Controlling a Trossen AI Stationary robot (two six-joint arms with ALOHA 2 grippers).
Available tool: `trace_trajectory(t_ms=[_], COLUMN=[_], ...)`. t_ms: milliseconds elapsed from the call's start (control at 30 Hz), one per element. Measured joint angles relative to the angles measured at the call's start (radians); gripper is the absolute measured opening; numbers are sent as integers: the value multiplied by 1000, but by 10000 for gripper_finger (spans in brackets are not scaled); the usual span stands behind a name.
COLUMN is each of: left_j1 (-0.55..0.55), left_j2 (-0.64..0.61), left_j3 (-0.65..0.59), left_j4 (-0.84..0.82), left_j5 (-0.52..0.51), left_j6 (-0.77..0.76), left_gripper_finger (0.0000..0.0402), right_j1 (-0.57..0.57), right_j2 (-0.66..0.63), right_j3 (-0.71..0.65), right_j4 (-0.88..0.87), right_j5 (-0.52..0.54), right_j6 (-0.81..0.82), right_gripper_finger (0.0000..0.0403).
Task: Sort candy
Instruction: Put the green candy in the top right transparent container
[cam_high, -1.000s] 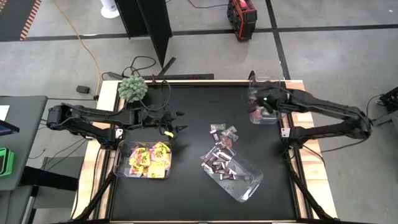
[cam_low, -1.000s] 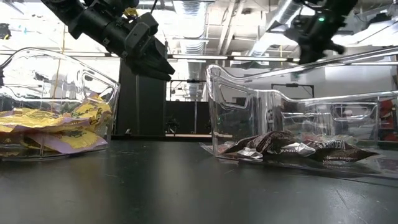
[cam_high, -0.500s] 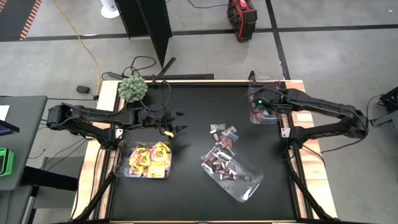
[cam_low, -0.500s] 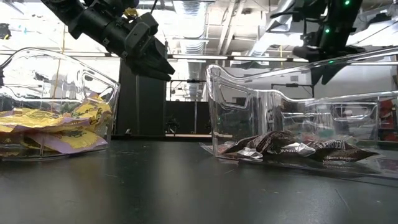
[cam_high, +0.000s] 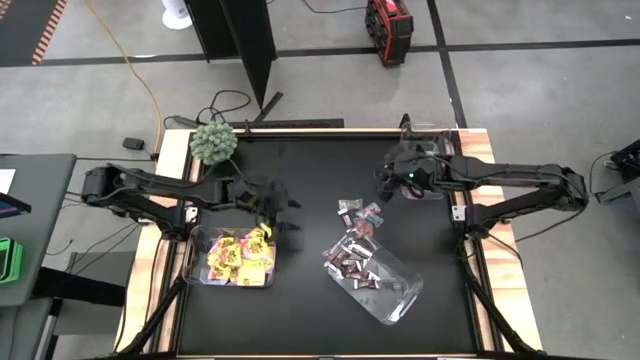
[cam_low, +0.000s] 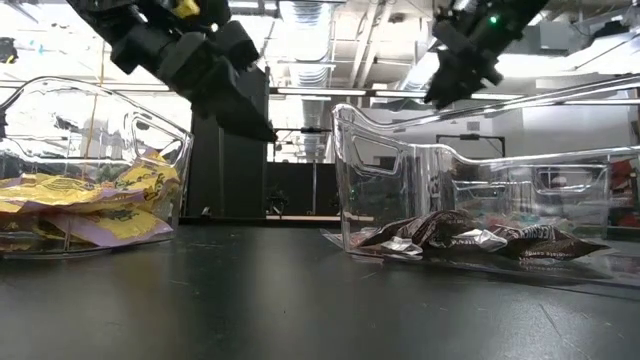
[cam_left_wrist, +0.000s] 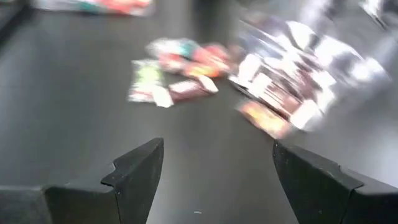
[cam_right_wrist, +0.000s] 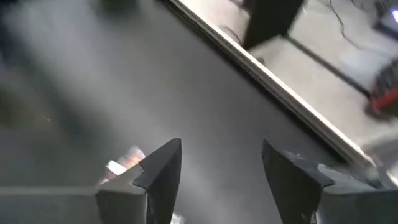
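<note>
Clear plastic bins, three: yellow candy (cam_high: 240, 256) just below the left end effector (cam_high: 285, 216), spread and empty; dark bars (cam_high: 352, 266) in a second; third bin (cam_high: 432, 160) beside the right end effector (cam_high: 383, 186), also spread, empty. Unsorted candy (cam_high: 360, 215) lies between both, presumably next.

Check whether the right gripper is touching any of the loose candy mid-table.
Apart. The right wrist view shows the right gripper open with nothing between its fingers, bare tabletop behind.
</note>
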Motion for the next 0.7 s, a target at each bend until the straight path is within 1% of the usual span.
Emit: trace_trajectory(t_ms=[67, 133, 200, 333, 433, 533, 633, 700], left_j1=[-20, -39, -57, -68, -68, -68, -68, -68], left_j2=[52, 111, 170, 266, 300, 311, 309, 308], left_j3=[0, 1, 30, 107, 163, 183, 188, 188], left_j4=[24, 49, 48, 30, 10, 4, 19, 20], left_j5=[60, 113, 145, 146, 132, 122, 103, 96], left_j6=[56, 109, 145, 169, 166, 158, 154, 154], left_gripper_finger=[297, 297, 297, 297, 297, 297, 297, 297], right_j1=[20, 39, 58, 93, 92, 56, -6, -53], right_j2=[7, 21, 38, 110, 186, 263, 331, 365], right_j3=[0, 0, 0, 0, 0, 0, -1, -1], right_j4=[31, 30, 22, -9, -57, -109, -112, -73], right_j5=[-2, -43, -92, -135, -155, -173, -252, -306], right_j6=[-34, -73, -91, -139, -176, -172, -189, -237], right_gripper_finger=[234, 233, 232, 232, 232, 232, 232, 232])
